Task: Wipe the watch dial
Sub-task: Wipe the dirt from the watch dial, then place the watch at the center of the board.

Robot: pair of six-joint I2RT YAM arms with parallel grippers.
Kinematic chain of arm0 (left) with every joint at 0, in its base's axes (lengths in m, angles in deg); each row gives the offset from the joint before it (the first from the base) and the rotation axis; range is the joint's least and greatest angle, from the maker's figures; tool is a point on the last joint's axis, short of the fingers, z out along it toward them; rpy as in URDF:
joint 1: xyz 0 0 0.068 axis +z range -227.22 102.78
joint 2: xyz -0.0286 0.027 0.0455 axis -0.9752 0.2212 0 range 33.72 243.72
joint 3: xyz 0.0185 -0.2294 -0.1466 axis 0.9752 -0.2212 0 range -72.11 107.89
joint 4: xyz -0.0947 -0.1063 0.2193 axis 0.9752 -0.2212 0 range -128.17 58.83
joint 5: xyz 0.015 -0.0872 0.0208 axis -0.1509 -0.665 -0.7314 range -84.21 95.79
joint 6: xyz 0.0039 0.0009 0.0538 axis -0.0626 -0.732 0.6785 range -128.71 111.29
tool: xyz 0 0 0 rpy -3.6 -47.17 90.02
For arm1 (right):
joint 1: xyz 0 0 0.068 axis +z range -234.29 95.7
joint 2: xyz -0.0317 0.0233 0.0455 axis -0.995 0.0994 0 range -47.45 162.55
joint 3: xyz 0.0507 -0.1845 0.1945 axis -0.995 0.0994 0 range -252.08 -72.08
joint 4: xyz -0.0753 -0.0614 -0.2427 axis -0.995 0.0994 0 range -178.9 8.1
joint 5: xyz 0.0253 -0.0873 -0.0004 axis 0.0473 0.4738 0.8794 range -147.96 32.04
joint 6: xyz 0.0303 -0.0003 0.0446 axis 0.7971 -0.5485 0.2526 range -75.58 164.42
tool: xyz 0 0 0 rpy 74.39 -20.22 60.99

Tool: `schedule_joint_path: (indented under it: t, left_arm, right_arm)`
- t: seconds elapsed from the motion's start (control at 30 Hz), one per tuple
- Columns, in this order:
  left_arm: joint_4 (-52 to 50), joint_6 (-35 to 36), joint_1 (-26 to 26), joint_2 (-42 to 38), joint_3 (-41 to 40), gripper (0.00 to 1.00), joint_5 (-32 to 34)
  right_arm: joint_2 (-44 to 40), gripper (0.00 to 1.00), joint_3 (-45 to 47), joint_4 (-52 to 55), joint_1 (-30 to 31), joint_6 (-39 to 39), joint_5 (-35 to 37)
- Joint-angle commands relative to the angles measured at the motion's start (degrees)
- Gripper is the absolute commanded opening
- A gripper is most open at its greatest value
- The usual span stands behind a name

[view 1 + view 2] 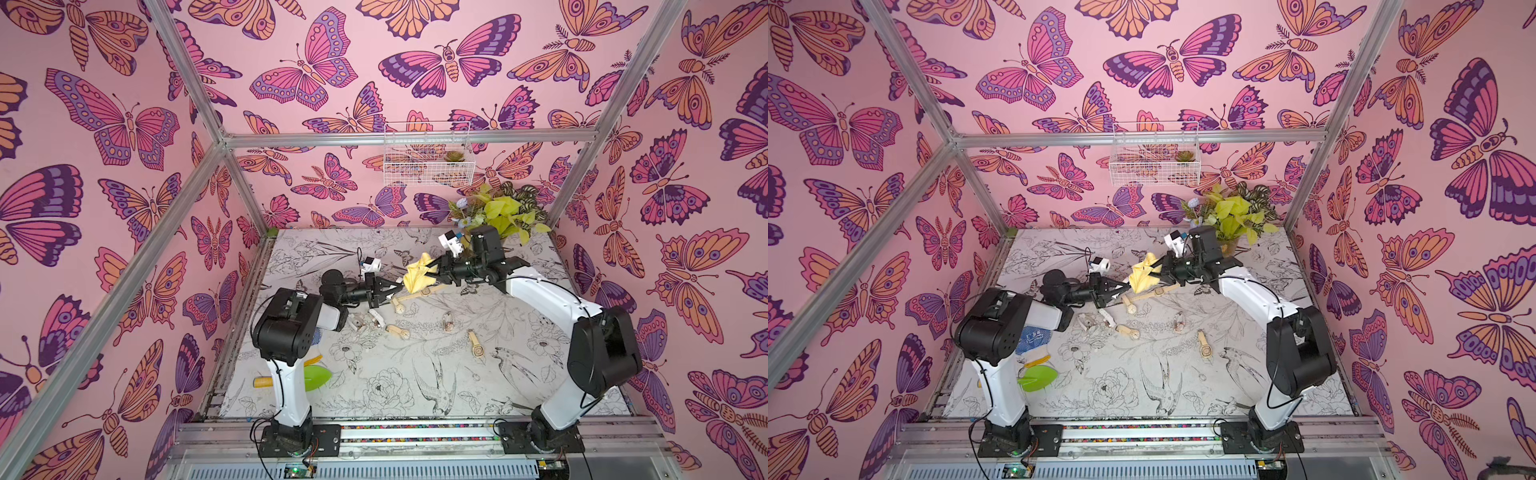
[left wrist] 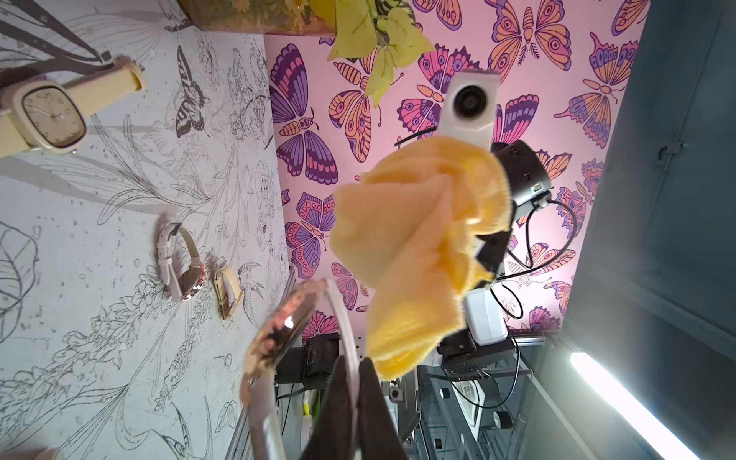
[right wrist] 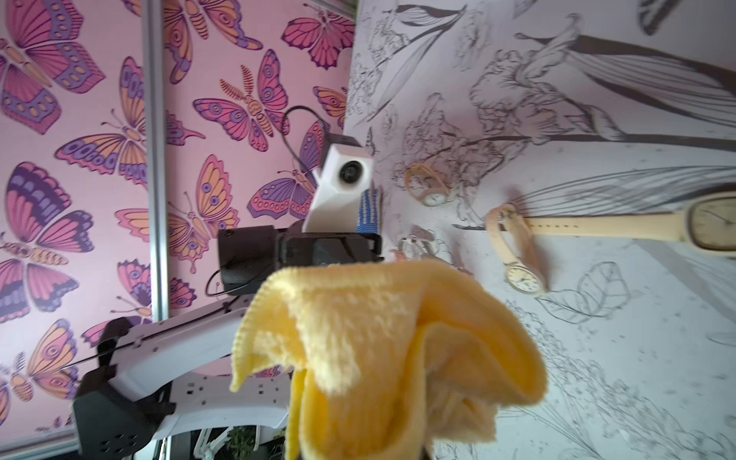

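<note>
Above the far middle of the table [image 1: 415, 374], the 2 arms meet nose to nose. We note the left gripper [image 2: 354, 368] pinched tight on the pale strap [image 2: 345, 314] of 1 watch [image 2: 271, 342], holding it clear of the surface. Its rose-toned dial [image 2: 286, 322] shows nearly edge-on in the left wrist view, and the glass looks turned partly away from the cloth. The right gripper [image 1: 434, 269] is clamped on a bunched yellow cloth [image 1: 417, 275], its jaws buried in the folds in the right wrist view. The cloth hangs just beside the strap loop and case; we cannot tell whether any fold touches the glass. Several other watches [image 1: 476, 343] lie loose on the table below, not in play. Our reading: both items are in hand, and the current step is bringing cloth to dial, with the wipe itself barely begun at most. The next move, as we judge it, calls for a soft fold laid flat on the glass and rubbed across. That likely means turning the dial toward the cloth or swinging the cloth round to the face side. The hold is on a thin strap only, so the case may swing under pressure; light strokes suit.
</note>
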Motion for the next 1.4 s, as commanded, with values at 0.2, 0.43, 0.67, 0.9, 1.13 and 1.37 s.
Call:
schedule_joint_path:
  t: [0.2,0.43,0.67,0.9,1.13,1.37]
  left_arm:
    - [-40.9,26.7,-0.9,-13.5,2.8,0.0,6.3]
    - [-81.3,51.8,-1.7,-19.4,10.9,0.0,18.8]
    - [-93.1,58.6,-5.5,-19.4,13.2,0.0,33.4]
    - [-102.4,59.3,-8.4,-17.9,17.5,0.0,49.3]
    - [-111.4,56.4,-6.0,-18.0,19.6,0.0,63.5]
    - [-118.3,52.6,-1.6,-17.2,21.5,0.0,73.2]
  right_arm:
    - [-3.4,0.0,1.2,10.5,-3.3,-6.1,8.9]
    - [-4.6,0.0,2.3,13.6,-5.2,-6.9,13.1]
    - [-5.2,0.0,3.3,15.9,-5.8,-7.6,14.6]
    - [-5.2,0.0,3.9,17.1,-6.3,-8.1,14.4]
    - [-7.3,0.0,4.5,18.0,-6.6,-8.5,14.2]
    - [-6.9,0.0,5.1,17.3,-6.6,-8.2,13.8]
